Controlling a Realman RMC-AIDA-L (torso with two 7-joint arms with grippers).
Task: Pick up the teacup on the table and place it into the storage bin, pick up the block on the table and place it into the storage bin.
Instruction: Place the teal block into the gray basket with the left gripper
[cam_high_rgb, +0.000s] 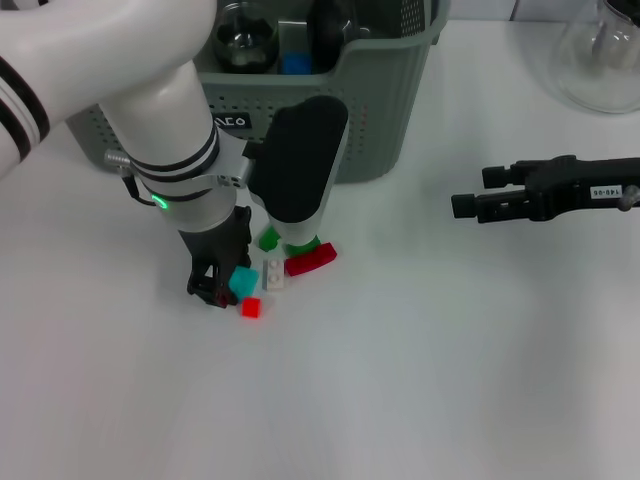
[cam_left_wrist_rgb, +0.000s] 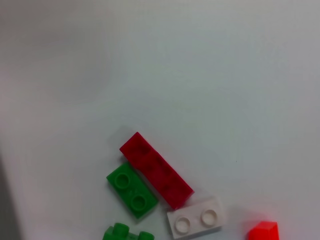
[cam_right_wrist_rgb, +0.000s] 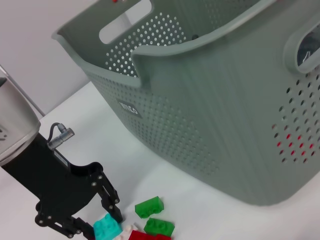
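Between left end effector (cam_high_rgb: 222, 287) fingers: teal block (cam_high_rgb: 243, 281).

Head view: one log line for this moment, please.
left gripper: down at teal block | right gripper: idle over table | storage bin: behind

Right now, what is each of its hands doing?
Left gripper: down on the table, closed around the teal block.
Right gripper: hovering, holding nothing, fingers apart.
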